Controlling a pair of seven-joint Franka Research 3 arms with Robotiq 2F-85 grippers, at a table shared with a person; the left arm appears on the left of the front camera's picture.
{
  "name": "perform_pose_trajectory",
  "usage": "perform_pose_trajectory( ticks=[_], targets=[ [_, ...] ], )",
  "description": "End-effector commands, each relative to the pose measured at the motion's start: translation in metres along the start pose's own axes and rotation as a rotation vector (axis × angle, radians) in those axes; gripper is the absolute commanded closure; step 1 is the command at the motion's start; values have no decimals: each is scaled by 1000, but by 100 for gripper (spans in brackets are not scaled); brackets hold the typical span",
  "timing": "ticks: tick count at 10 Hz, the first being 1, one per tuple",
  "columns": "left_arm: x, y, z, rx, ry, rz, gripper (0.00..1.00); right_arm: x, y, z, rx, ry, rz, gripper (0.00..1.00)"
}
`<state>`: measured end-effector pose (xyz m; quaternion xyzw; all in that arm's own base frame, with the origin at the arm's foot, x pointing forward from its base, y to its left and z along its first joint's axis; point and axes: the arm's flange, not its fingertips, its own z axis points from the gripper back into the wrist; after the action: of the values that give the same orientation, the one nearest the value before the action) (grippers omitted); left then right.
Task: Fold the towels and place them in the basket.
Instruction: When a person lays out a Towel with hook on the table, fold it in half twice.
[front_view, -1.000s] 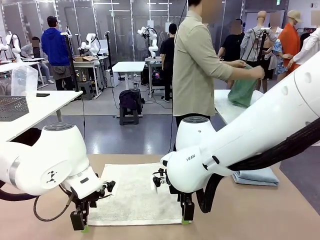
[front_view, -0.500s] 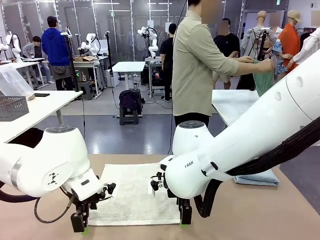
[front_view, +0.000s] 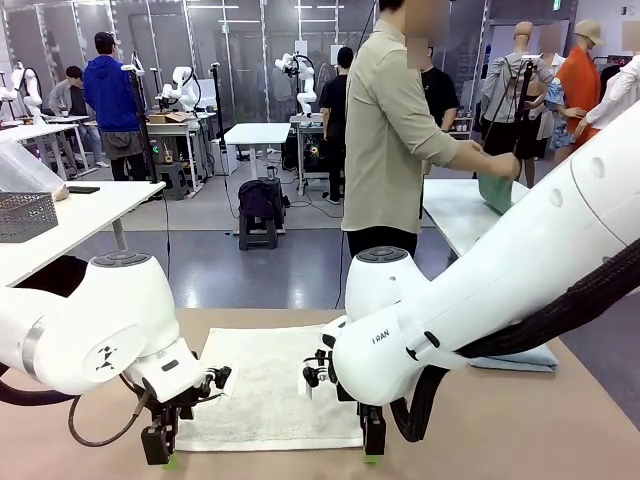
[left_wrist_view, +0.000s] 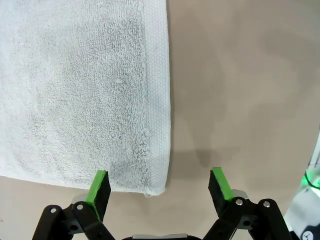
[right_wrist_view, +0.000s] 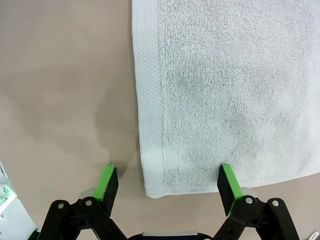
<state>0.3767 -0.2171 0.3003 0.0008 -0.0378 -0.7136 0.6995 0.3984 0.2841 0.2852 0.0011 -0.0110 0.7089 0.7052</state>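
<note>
Downward, left pincer and right pincer, spread wide, straddle towel corners.

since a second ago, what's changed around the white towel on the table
The right gripper sank slightly over the near corner of the cream-white terry towel. The person swung the green towel up, then back down. The left gripper and the folded blue-grey towel stayed put.

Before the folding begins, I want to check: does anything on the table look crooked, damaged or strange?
Nothing stands out. The white towel lies flat and straight on the table; the left fingers and right fingers stand open around its near corners.
</note>
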Motion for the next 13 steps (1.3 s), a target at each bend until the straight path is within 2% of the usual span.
perform_pose_trajectory(
  ticks=[1,2,3,6,7,8,9,13],
  targets=[
    [-5,2,-6,33,17,-28,13,0,2,-3,-14,28,0,0],
    [-4,0,-6,36,17,-31,20,1,2,-3,-21,26,10,20],
    [-3,1,-6,33,7,-27,29,1,2,-5,-29,34,11,20],
    [1,3,-8,49,25,-16,29,-2,1,-8,-28,36,4,20],
    [2,3,-8,49,47,-17,49,-1,1,-10,-19,33,3,23],
    [1,3,-8,54,53,-20,49,-2,1,-11,-27,35,3,40],
    [1,4,-7,56,48,-19,61,-2,1,-10,-39,36,4,40],
    [4,5,-6,65,49,-22,61,-1,0,-12,-36,39,1,40]
  ],
)
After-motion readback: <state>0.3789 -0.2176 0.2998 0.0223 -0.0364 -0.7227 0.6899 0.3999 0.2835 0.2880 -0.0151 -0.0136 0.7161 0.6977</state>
